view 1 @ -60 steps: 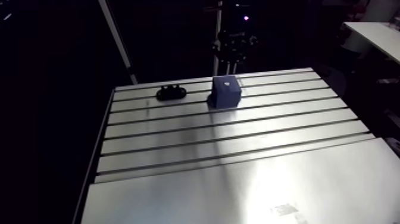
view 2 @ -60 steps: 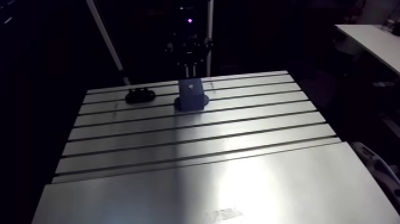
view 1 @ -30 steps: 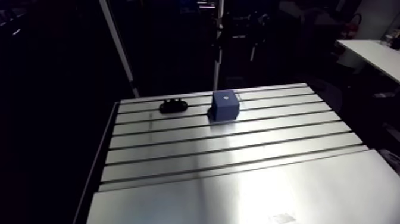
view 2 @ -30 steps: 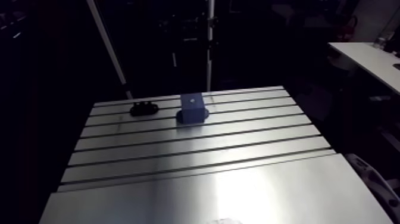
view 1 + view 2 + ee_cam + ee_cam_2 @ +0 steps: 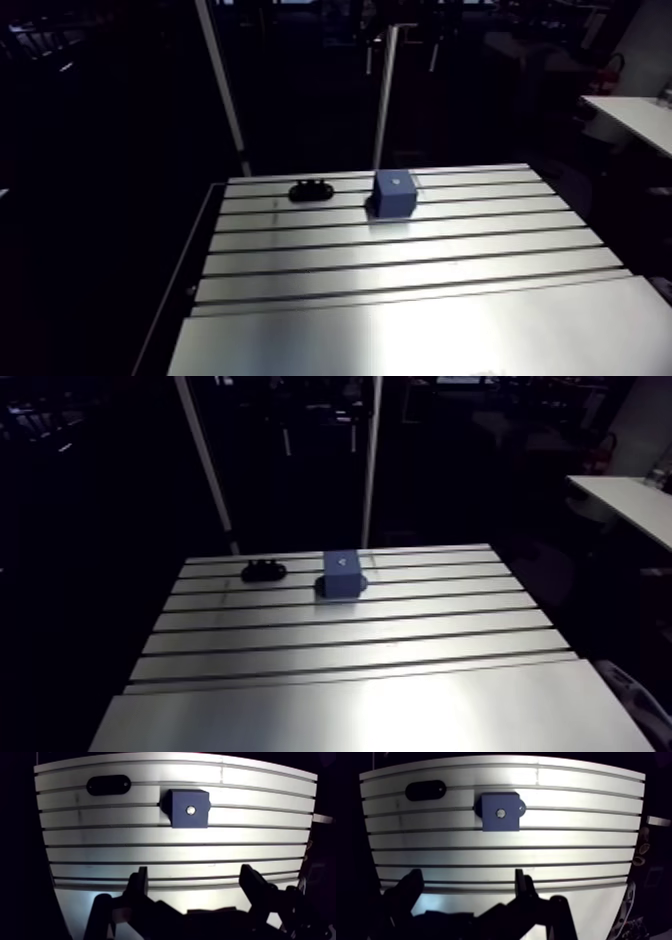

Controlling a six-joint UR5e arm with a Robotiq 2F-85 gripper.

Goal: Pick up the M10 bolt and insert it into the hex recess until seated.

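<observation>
Aluminium, slotted along its length, made up the desk (image 5: 400, 300), and two things were seen on its far part in the arm view. Toward the left, a black oval piece (image 5: 312, 190) was laid flat on the ribs near the far edge. To its right, near it but not touching, a blue block (image 5: 394, 193) was stood upright, with a small flange showing at its base. In the wrist view a small bright round spot (image 5: 190, 810) was seen at the middle of the block's top face. Whether that spot was the bolt's head or the bare recess could not be told. The claw (image 5: 195, 874) was held released, its two fingers (image 5: 138, 883) spread wide with only bare desk between them. The block lay well ahead of it.
</observation>
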